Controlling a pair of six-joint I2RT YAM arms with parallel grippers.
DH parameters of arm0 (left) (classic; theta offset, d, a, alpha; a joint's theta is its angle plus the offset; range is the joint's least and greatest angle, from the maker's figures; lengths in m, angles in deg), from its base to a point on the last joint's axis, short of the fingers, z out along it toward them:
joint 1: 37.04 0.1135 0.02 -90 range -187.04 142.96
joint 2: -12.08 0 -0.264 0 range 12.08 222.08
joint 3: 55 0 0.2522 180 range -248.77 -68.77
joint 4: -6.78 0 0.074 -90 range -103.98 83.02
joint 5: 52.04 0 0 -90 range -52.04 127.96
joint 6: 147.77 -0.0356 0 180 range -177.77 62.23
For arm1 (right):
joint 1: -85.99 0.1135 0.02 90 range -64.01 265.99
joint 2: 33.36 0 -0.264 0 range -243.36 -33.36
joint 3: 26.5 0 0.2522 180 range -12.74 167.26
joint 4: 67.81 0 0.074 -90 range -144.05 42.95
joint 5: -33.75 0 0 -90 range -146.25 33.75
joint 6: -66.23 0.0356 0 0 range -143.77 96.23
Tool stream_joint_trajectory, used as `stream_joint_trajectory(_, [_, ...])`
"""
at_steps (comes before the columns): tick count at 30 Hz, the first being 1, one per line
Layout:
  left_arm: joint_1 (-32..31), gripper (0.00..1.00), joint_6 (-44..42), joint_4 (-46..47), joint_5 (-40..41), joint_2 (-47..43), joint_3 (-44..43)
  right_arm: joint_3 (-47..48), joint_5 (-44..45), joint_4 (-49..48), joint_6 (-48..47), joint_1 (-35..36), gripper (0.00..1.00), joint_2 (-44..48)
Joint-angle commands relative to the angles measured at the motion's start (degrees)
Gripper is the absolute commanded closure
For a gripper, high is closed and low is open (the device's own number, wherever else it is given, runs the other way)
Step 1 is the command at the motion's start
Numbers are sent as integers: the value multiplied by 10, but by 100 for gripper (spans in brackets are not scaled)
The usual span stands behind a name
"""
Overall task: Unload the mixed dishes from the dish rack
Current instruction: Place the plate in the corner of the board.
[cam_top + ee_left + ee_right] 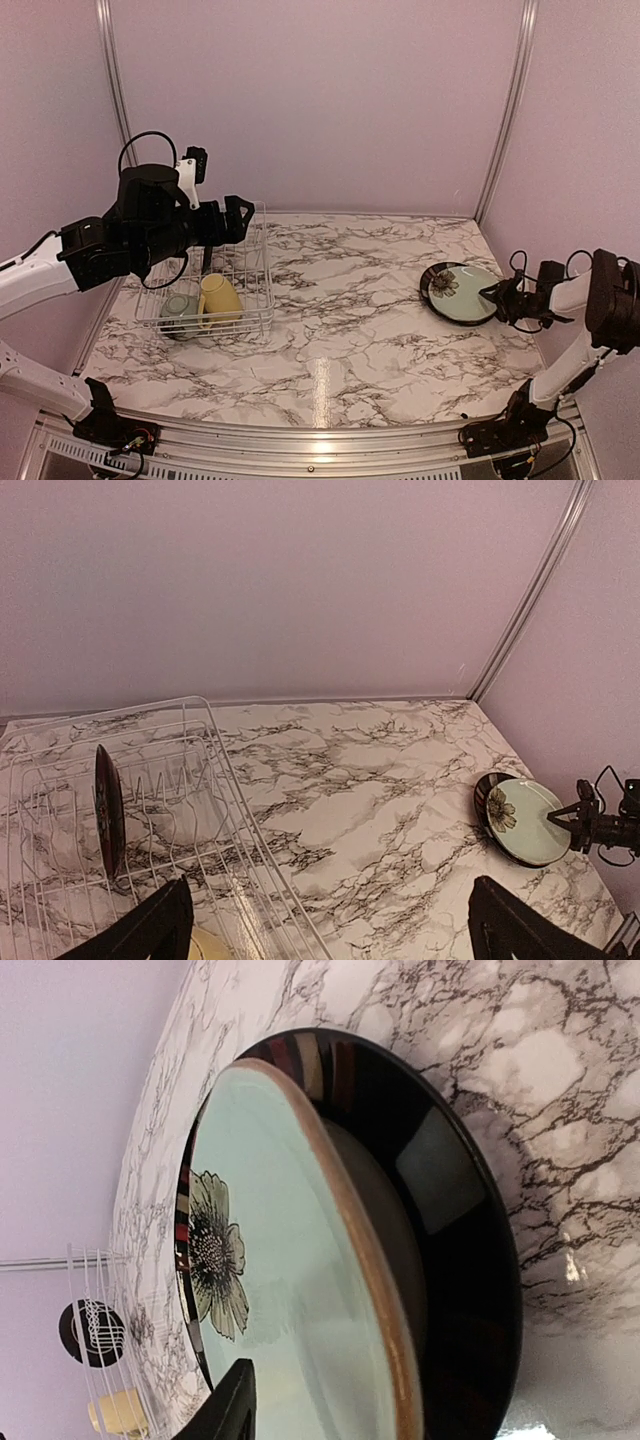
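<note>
Dishes sit in two groups on the marble table [350, 330], so look left and right. On the left, the dish rack [255, 290] lies with its long axis running near to far. In its near end the yellow mug [220, 297] sits just right of the green bowl [178, 312]; whether the two touch is unclear. Farther back in the slots, one dark plate [108, 810] stands on edge with its faces turned left and right; from above your left arm hides it. Your left gripper [243, 213] hangs high over the near end of the rack, fingers [160, 930] spread wide with nothing between them. The rack's wire sides and slot prongs surround that plate. On the far right, well apart from the rack, the pale plate [470, 298] with a flower print lies face up on a dark-rimmed plate [428, 287], set off toward the right so the lower rim shows on the left. Your right gripper [505, 297] is at the right edge of this stack, pointing left. Only one of its fingers [230, 1405] shows in the wrist view, so you cannot tell whether it is released or clamped on the rim. The side wall stands close behind that arm.
</note>
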Motion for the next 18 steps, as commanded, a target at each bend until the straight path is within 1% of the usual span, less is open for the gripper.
stream_joint_trajectory(1, [3,1,1,-5,-2,4,1,21,19,25,-41,1,54,21])
stream_joint_trajectory(4, [3,1,1,-5,-5,7,-2,24,42,57,-56,2,46,42])
stream_joint_trajectory(8, [3,1,5,-8,1,3,1,24,69,101,-67,2,40,69])
stream_joint_trajectory(18, [4,1,7,-13,7,-11,10,25,70,151,-77,2,39,116])
